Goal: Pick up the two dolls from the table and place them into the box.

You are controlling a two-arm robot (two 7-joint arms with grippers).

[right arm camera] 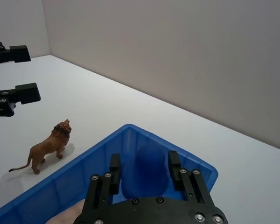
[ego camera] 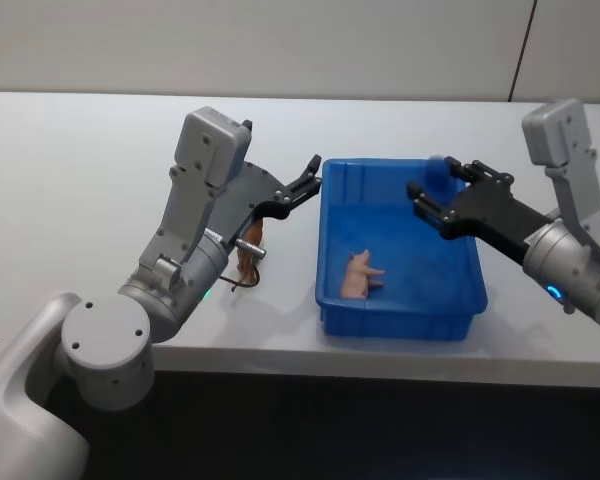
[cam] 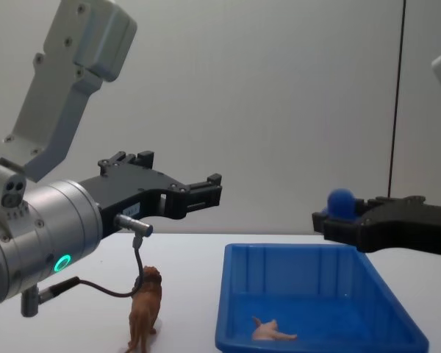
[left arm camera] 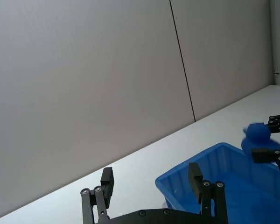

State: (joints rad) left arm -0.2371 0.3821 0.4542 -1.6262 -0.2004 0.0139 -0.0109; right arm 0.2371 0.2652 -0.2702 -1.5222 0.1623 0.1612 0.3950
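Observation:
A rounded blue doll hangs above the far right part of the blue box, with my right gripper opening around it. In the right wrist view the blue doll sits between the two fingers. On the box floor lies a pale pink doll on its side. A brown lion doll stands on the white table left of the box, partly hidden behind my left arm in the head view. My left gripper is open and empty, held in the air above the box's left rim.
The box stands near the table's front edge. A grey wall runs behind the table. A cable from my left arm hangs close to the lion. Bare tabletop stretches far left and behind the box.

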